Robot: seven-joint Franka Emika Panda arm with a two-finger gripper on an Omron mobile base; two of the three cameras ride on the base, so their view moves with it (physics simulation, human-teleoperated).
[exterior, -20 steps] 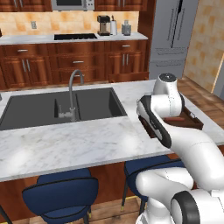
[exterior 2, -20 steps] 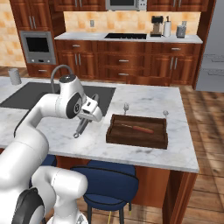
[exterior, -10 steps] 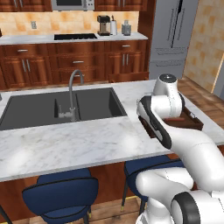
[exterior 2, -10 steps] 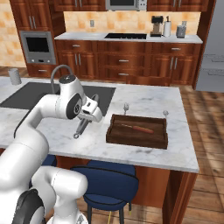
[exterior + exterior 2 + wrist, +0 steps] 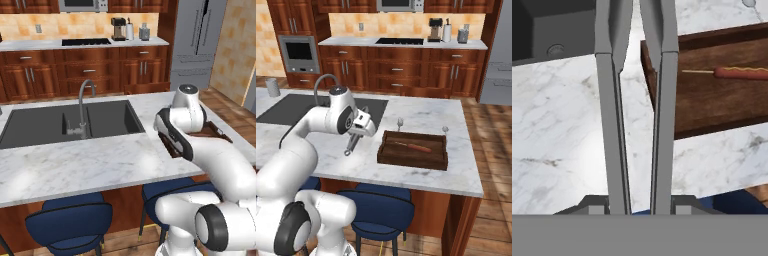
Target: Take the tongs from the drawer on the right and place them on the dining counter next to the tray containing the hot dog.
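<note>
Where the white-grey marbled dining counter (image 5: 421,172) runs across the kitchen, a dark sink (image 5: 65,122) with a curved faucet (image 5: 84,107) is set into it, blue stools (image 5: 378,220) stand below, and reddish-brown cabinets (image 5: 401,70) with a stovetop line the far wall. The gripper (image 5: 358,131) is clamped on the tongs (image 5: 352,143), held above the stone just left of the tray (image 5: 413,150). In the right base view their long axis slants down and leftward toward the counter, free end lowest. In the hand view the two grey arms (image 5: 614,125) run straight away from the camera, side by side with a narrow gap. The hot dog (image 5: 739,73) lies lengthwise in the tray.
</note>
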